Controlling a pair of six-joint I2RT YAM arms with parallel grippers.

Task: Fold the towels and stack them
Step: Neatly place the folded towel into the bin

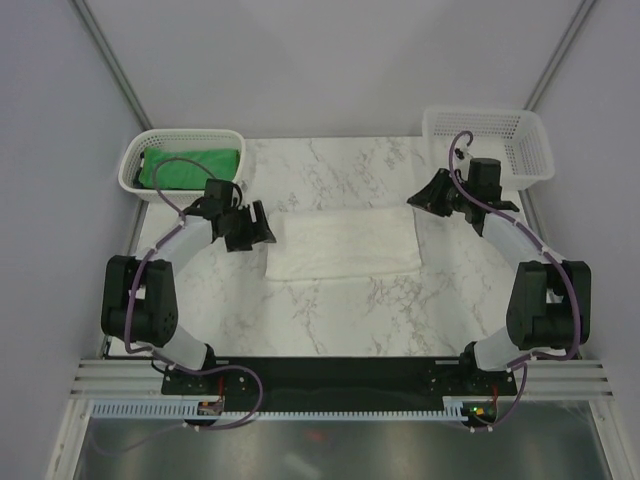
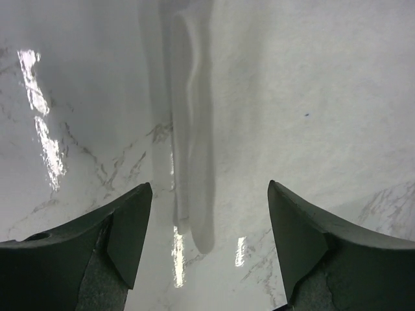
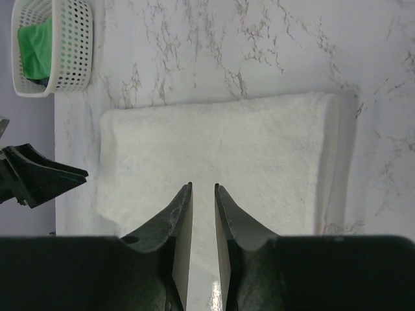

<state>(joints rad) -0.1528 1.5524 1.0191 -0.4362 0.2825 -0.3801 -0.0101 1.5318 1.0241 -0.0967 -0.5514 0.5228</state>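
**A:** From above, the white towel [image 1: 345, 245] lies flat in the middle of the frame on the marble table [image 1: 330, 325], folded into a long rectangle that runs left to right.

**B:** And there's an arm at each end of it. The left gripper [image 1: 250, 228] sits at the towel's left edge, while the right gripper [image 1: 428, 195] hangs near the upper right corner.

**A:** Go to the left wrist camera. The fingers [image 2: 123, 227] are spread wide with nothing between them — just glossy marble and the towel's rolled edge running down the centre of the picture.

**B:** So that one is wide open and holding nothing. How about the right wrist?

**A:** Those two dark fingers [image 3: 181, 214] are parted by only a narrow slit. I can see towel and table through the gap, and no cloth is pinched in it. They're above the towel's near long edge, at the bottom centre of that view.

**B:** The green towel [image 1: 190, 167] is in the white basket [image 1: 135, 175] in the upper left of the overhead shot, bundled up inside.

**A:** There's a second white basket [image 1: 520, 150] in the upper right, just behind the right arm's wrist.

**B:** In the right wrist picture, the white towel's short edge on the right side shows stacked layers — it's doubled over there.
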